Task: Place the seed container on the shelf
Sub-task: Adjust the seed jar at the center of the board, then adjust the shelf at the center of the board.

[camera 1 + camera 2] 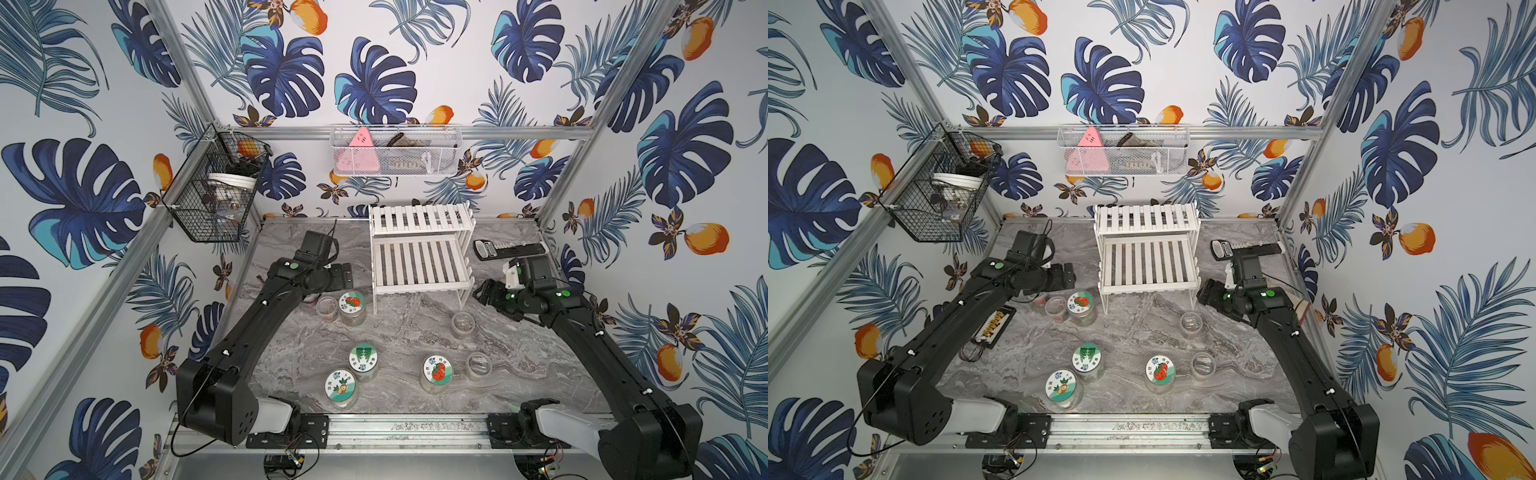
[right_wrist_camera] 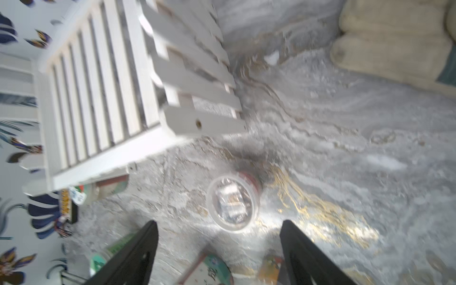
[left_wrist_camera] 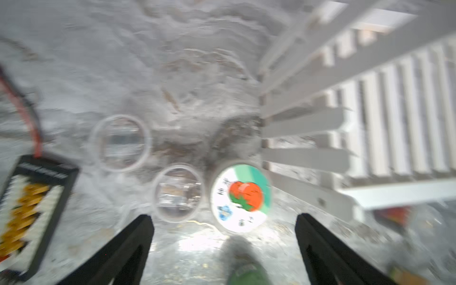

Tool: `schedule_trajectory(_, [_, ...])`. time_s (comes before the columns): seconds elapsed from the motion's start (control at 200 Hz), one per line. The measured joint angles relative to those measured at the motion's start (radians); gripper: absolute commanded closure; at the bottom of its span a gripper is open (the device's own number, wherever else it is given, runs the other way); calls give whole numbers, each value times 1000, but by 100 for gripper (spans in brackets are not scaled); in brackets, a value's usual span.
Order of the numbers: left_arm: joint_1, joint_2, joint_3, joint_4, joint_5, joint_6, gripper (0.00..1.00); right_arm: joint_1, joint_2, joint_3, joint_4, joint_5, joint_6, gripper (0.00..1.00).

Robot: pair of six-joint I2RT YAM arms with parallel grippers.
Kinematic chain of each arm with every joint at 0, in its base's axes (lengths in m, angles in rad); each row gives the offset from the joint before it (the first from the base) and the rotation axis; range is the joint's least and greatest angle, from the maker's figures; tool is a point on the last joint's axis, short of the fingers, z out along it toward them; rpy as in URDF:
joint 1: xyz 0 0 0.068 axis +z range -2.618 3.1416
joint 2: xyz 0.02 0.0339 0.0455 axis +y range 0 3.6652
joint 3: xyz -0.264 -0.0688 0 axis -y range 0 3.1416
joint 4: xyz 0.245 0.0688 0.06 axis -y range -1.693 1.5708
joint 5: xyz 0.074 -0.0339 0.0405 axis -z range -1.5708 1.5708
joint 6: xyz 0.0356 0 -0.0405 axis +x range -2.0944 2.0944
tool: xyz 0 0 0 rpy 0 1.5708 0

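We see the left claw [image 3: 224,219] spread wide and empty, hovering near the tomato-lidded seed container [image 3: 240,197]. That one stands on the table [image 1: 415,345], just beside the front left leg of the shelf [image 1: 419,257], not on it. The right claw [image 2: 219,222] is released too, holding nothing, with a clear-lidded jar [image 2: 232,203] just ahead of it.
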Motion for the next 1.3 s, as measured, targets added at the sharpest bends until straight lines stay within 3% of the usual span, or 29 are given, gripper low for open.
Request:
schedule_trajectory(0.265, [-101,114,16,144,178,-60,2,-74,343,180,170,-266,-10,25])
schedule_trajectory(0.45, [-118,229,63,208,267,-72,8,-63,396,196,209,-386,-16,27])
schedule_trajectory(0.796, [-127,201,8,209,234,-47,9,-4,219,33,201,-368,-48,25])
schedule_trajectory(1.076, [-148,159,-28,205,258,-51,8,2,279,141,87,-271,-77,22])
schedule_trajectory(1.301, [-150,111,-18,162,195,-54,3,2,105,118,-8,-44,-72,16])
